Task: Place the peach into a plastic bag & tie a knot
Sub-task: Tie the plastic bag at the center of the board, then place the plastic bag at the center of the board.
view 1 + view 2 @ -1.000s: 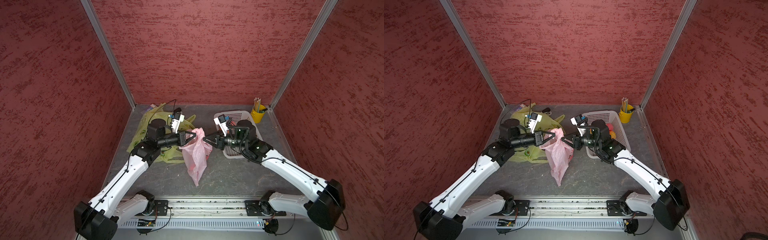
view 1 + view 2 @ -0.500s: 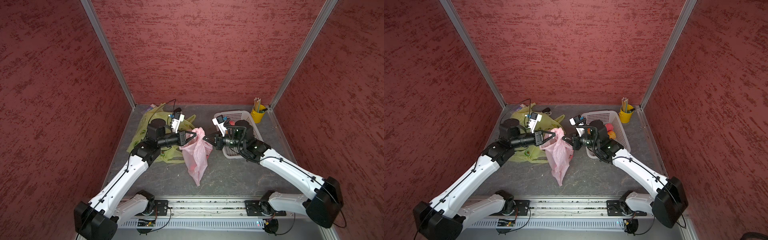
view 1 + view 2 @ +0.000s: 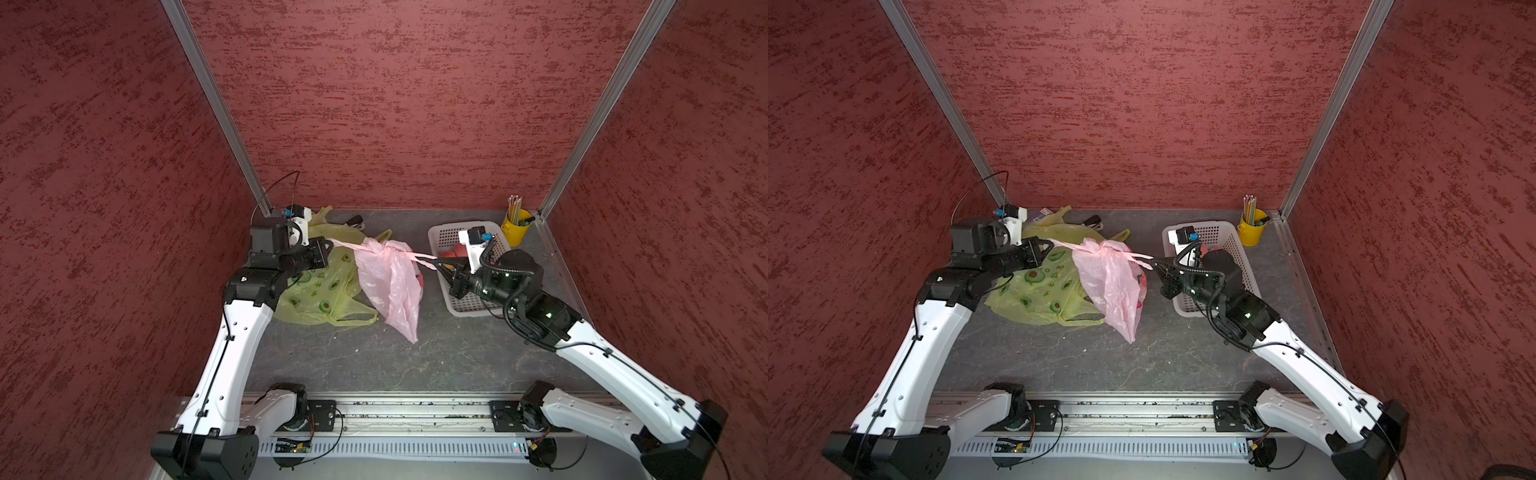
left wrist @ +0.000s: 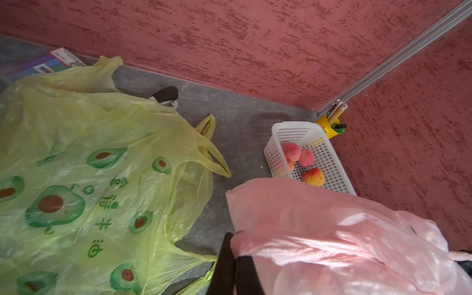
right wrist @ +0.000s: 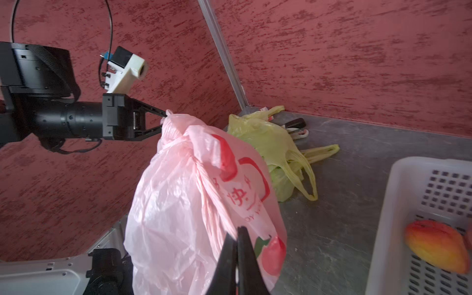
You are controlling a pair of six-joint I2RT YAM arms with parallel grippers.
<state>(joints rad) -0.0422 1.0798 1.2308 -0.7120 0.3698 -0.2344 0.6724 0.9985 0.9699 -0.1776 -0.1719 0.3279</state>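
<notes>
Both arms have drawn apart since a second ago, and the right gripper (image 3: 436, 262), spread beside the bag back then, is now pressed together on a twisted handle strand. The left gripper (image 3: 328, 245) pinches the other handle end, its jaws closed on it.

What could go wrong, as I judge it: the thin film is under tension, so a harder pull may tear it or slide a strand out of the narrow jaws and drop the load. An uneven pull could leave the knot (image 3: 384, 248) loose.

Nearest the rail, the pink bag (image 3: 390, 286) hangs below the line between the two sets of jaws, its bottom corner low over the table (image 3: 353, 365) (touching or just clear, I cannot tell). Above it the handles run taut from grip to grip, with the knot about midway between them.

The peach is not plainly visible. A reddish patch shows through the film below the right jaws, but the bag carries red print too. I judge the fruit sits in the sagging belly, under both grips.

Under the left jaws lies a green bag (image 3: 316, 295). Behind the right jaws stands the white basket (image 3: 440, 232) with spare peaches (image 4: 292, 152), and farthest back a yellow cup (image 3: 515, 232).
</notes>
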